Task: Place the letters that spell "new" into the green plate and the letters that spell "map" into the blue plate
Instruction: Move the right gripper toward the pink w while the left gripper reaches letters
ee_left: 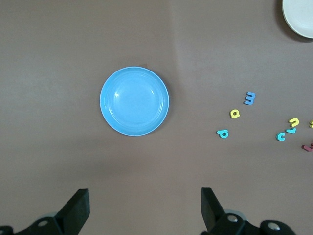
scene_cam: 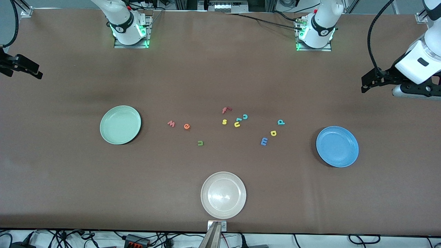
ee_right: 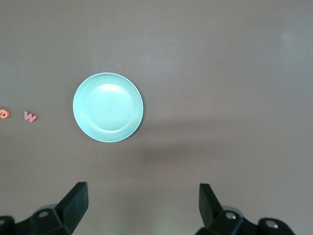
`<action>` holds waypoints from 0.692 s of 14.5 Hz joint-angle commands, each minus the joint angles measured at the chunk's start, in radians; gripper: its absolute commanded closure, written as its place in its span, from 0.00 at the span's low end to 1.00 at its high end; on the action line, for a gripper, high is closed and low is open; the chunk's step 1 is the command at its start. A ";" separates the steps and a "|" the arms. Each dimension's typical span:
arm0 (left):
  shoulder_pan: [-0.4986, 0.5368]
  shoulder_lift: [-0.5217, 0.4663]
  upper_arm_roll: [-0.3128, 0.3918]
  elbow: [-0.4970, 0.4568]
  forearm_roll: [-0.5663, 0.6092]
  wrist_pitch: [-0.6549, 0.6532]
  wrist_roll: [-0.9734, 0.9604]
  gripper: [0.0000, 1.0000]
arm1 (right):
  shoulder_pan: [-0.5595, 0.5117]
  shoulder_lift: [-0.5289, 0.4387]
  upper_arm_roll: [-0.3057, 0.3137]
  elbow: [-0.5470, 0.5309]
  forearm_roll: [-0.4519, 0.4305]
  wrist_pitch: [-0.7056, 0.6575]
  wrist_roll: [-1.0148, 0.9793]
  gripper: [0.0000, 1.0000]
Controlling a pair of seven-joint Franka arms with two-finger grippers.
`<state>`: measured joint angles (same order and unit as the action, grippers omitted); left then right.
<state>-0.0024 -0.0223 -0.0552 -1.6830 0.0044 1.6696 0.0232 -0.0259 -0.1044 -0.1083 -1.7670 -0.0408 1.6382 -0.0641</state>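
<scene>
Left gripper (ee_left: pixel 142 210): up over the surface's (scene_cam: pixel 220 69) left-arm end; jaws wide, empty
Right gripper (ee_right: pixel 142 208): likewise at right-arm end
Round pale-green plate (scene_cam: pixel 120 124), round blue plate (scene_cam: pixel 337 146): bare

Left gripper (ee_left: pixel 142 208) raised, jaws wide apart, right gripper (ee_right: pixel 142 205) likewise, both arms waiting
</scene>
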 commanded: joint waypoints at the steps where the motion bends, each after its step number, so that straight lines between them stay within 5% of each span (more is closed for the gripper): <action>1: -0.001 -0.004 0.000 0.012 0.008 -0.016 -0.003 0.00 | -0.008 -0.017 0.005 -0.016 -0.004 0.000 0.003 0.00; 7: -0.001 -0.004 -0.002 0.012 0.008 -0.016 -0.005 0.00 | -0.002 0.057 0.013 0.003 0.001 0.002 0.003 0.00; 10: -0.001 -0.004 -0.002 0.014 0.008 -0.016 -0.005 0.00 | 0.027 0.135 0.016 0.017 0.083 0.035 0.001 0.00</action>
<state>-0.0023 -0.0223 -0.0552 -1.6828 0.0044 1.6697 0.0232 -0.0158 -0.0240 -0.0964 -1.7715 -0.0072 1.6549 -0.0642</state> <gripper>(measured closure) 0.000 0.000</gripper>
